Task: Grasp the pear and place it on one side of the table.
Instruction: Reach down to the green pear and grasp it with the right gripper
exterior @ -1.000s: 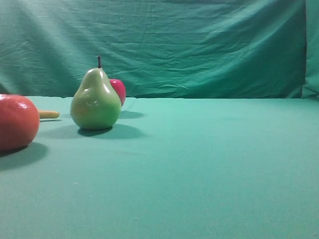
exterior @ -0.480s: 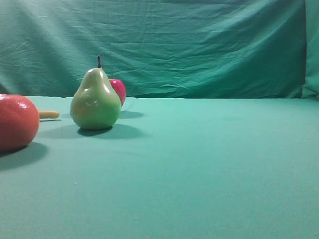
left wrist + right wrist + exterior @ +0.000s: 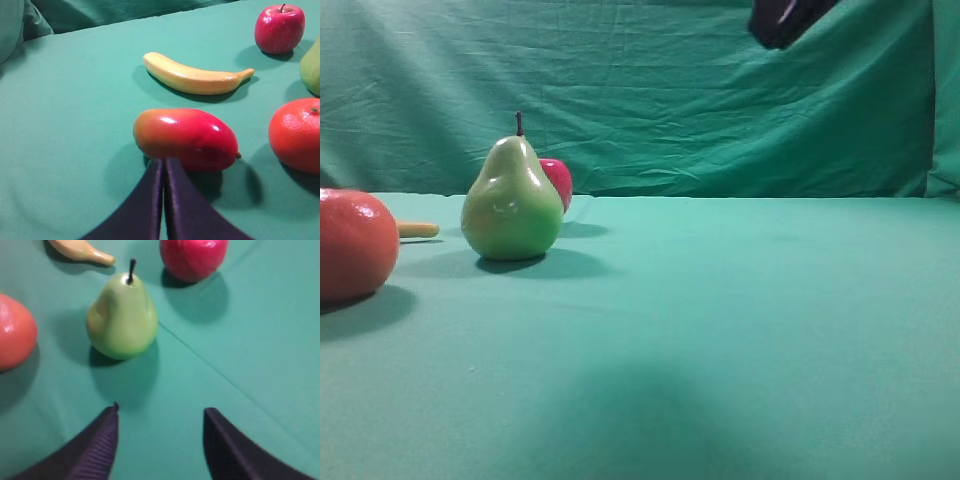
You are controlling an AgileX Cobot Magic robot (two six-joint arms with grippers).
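The right claw (image 3: 161,412) stands open, its two dark fingers spread above the counter (image 3: 260,340), with the pear (image 3: 122,315) upright a little ahead of the gap and not touched. Beside the pear lie an apple (image 3: 194,257), an orange fruit (image 3: 15,332) and the tip of a banana (image 3: 80,251). The left claw (image 3: 164,167) is closed on nothing, its tips just by a mango (image 3: 186,139). Judging by this, nothing is done: the grasp, the lift and the setting down at one side of the counter all remain.
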